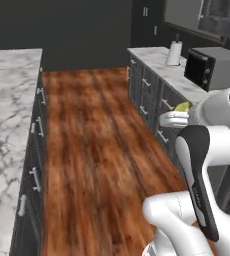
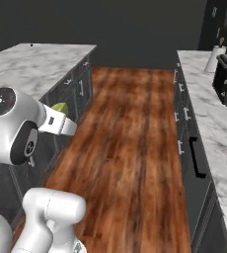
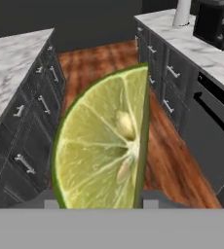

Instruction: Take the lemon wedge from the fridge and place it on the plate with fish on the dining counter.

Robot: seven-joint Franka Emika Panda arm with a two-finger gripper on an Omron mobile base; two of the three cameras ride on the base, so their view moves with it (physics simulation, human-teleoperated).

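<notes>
The lemon wedge point(image 3: 104, 146) is a yellow-green slice with pale flesh and seeds, standing upright between my gripper's point(image 3: 100, 202) finger tips. My gripper is shut on it. From the base, the wedge point(image 1: 182, 106) peeks out above the white hand point(image 1: 173, 119), held over the wooden floor; it is also seen as a small green tip point(image 2: 60, 107). The dining counter point(image 1: 7, 110) with its white veined marble top runs along the left point(image 2: 36, 64). The fridge and the plate with fish are out of view.
A wood-floored aisle point(image 1: 97, 140) runs ahead between the island and a marble-topped wall cabinet row point(image 2: 209, 123) on the right. A black microwave point(image 1: 212, 67) and a white paper-towel roll point(image 1: 174, 52) stand on that counter. A dark wall closes the far end.
</notes>
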